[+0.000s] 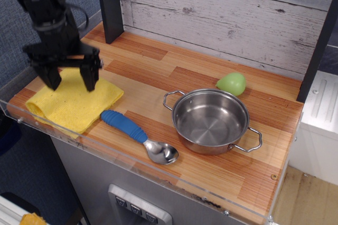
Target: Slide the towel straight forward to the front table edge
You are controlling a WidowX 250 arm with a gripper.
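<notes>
The yellow towel lies flat at the left end of the wood-plank tabletop, its near corner close to the front table edge with the clear acrylic strip. My black gripper hangs just above the towel's far part, fingers spread apart and empty. The fingertips are lifted clear of the cloth.
A blue-handled steel spoon lies right of the towel. A steel pot stands in the middle-right, a green pear-shaped object behind it. A dark post stands at the back left before the white-plank wall.
</notes>
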